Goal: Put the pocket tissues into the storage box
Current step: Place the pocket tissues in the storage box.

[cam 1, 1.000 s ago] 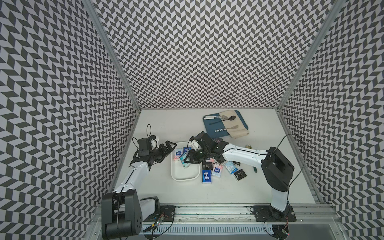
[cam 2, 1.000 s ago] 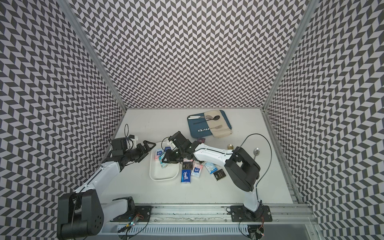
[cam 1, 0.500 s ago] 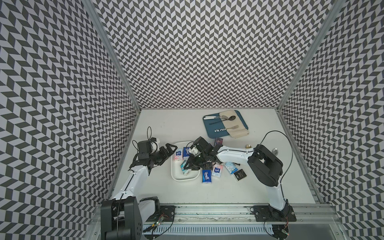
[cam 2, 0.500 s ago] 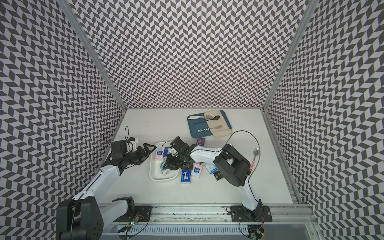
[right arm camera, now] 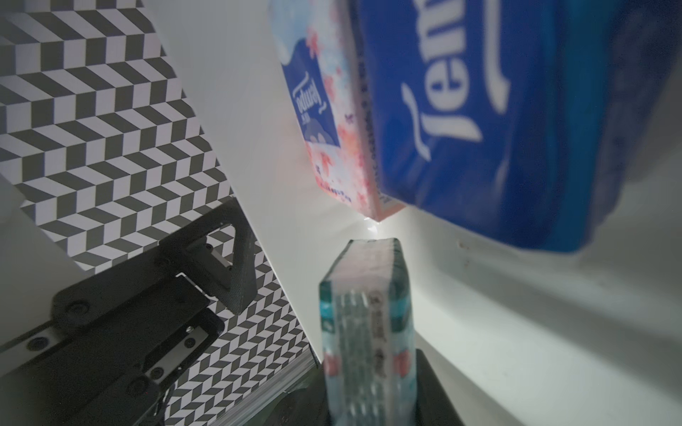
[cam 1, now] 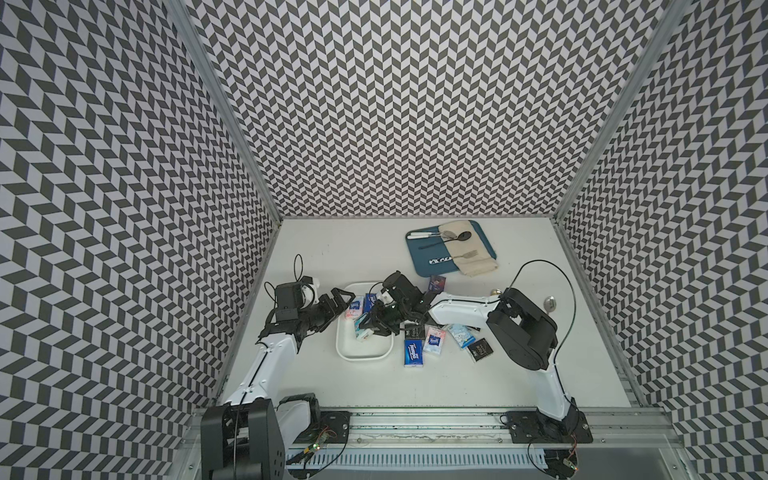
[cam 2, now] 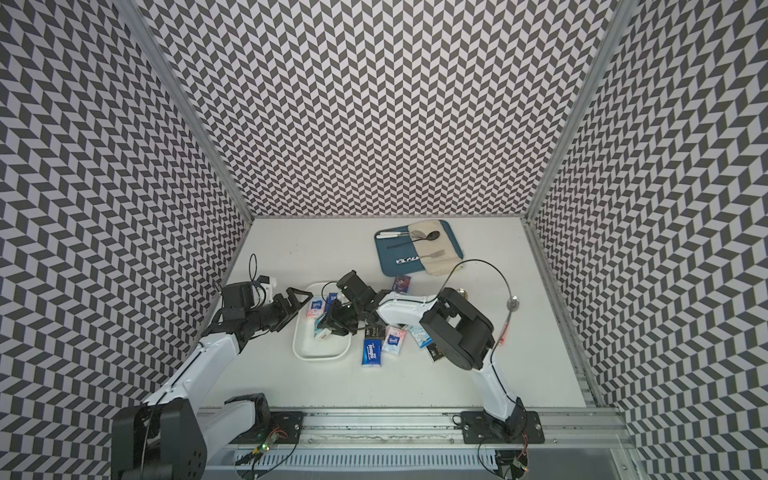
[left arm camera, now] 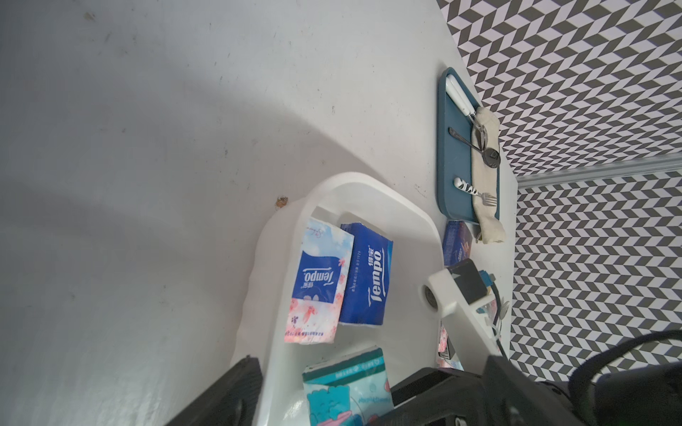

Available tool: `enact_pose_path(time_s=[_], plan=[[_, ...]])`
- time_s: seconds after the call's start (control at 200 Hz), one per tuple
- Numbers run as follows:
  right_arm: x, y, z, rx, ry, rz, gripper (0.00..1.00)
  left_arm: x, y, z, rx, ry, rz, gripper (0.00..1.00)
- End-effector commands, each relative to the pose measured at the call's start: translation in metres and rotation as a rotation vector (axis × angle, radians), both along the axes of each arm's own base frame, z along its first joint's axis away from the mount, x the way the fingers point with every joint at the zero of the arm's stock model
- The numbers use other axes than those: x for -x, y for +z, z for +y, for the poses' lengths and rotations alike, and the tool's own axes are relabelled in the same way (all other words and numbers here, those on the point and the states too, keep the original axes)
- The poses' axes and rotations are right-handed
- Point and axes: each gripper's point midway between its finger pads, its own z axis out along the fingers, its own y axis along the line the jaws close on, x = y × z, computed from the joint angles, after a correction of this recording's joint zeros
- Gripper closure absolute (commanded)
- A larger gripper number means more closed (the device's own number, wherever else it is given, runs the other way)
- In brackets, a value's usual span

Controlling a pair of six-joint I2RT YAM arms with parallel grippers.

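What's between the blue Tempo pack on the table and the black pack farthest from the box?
Two, in both top views: a pink-white pack, then a pale blue pack.

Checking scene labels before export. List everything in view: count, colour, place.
storage box: one, white, table centre-left.
packets in the box: three; pink-white, dark blue, teal packet.
packets on the table: six visible, right of the box; dark blue, pink-white, pale blue, two black, dark blue by the tray.
tray: one, blue, far side; holds several cutlery pieces and a beige cloth.
spoon: one, metallic, right of the right arm.
left gripper: open, at the box's left rim.
right gripper: over the box, teal packet between its jaws; grip unclear.
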Motion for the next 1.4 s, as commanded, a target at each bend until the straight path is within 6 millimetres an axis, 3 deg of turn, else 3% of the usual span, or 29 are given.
enact_pose_path(time_s=[0.0,0.24,0.386,0.636,0.801,0.951,1.066,1.397], plan=[[-0.008,0.006,0.014,-0.025,-0.021,-0.034,0.6,0.0,0.005,-0.002,0.014,-0.009,-0.01,0.01],[-0.017,0.027,0.014,-0.023,-0.043,-0.104,0.42,-0.001,0.006,-0.002,0.013,-0.012,-0.014,0.01],[-0.027,0.053,0.012,-0.02,-0.051,-0.201,0.36,-0.002,0.007,-0.001,0.01,-0.01,-0.013,0.01],[-0.038,0.101,-0.009,0.019,-0.037,-0.408,0.34,-0.001,0.009,-0.001,0.003,-0.017,-0.015,0.01],[-0.037,0.119,-0.028,0.066,0.01,-0.551,0.38,0.001,0.006,-0.001,-0.002,-0.023,-0.006,0.01],[-0.026,0.115,-0.027,0.07,0.123,-0.605,0.56,0.002,0.003,0.0,-0.016,-0.023,0.002,0.01],[-0.017,0.097,-0.021,0.085,0.193,-0.591,0.63,0.002,0.0,0.004,-0.033,-0.005,0.014,0.01],[0.011,0.061,0.04,-0.036,0.347,-0.513,0.72,-0.019,0.015,0.049,-0.058,0.186,-0.014,0.0]])
